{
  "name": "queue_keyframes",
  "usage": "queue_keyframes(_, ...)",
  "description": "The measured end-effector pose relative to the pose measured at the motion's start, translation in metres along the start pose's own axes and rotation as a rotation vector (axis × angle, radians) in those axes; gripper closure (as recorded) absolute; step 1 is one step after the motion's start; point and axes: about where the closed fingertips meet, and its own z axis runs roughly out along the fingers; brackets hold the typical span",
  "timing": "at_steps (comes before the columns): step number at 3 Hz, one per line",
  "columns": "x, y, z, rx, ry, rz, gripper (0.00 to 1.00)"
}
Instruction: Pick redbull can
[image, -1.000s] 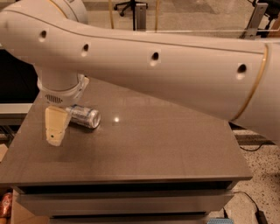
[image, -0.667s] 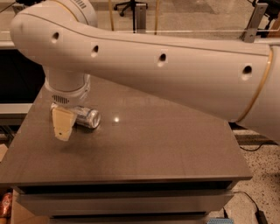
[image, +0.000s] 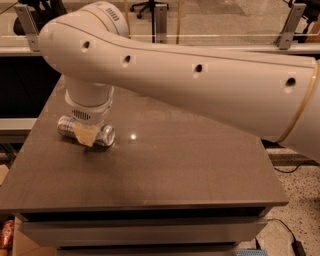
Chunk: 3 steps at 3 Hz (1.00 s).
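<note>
Silver redbull can (image: 104, 135) lying flat, middle hidden behind hand (image: 86, 134).

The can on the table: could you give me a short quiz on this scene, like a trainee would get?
1. True or false: the can stands upright on the table.
2. Where is the claw? A) down at the can, toward the left of the picture; B) high above the table's right edge; C) under the table.
3. Fill in: the can lies on its ____.
Key: 1 false; 2 A; 3 side.
</note>
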Motion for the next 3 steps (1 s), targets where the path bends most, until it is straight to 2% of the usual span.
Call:
queue_keyframes(1, 0.006, -0.005, 0.000, -0.009, -0.006, 0.005, 0.86)
queue_keyframes(2, 0.008, -0.012, -0.006, -0.014, -0.018, 0.000, 1.00)
queue_keyframes(3, 0.008, -0.021, -0.019, -0.016, -0.040, -0.014, 1.00)
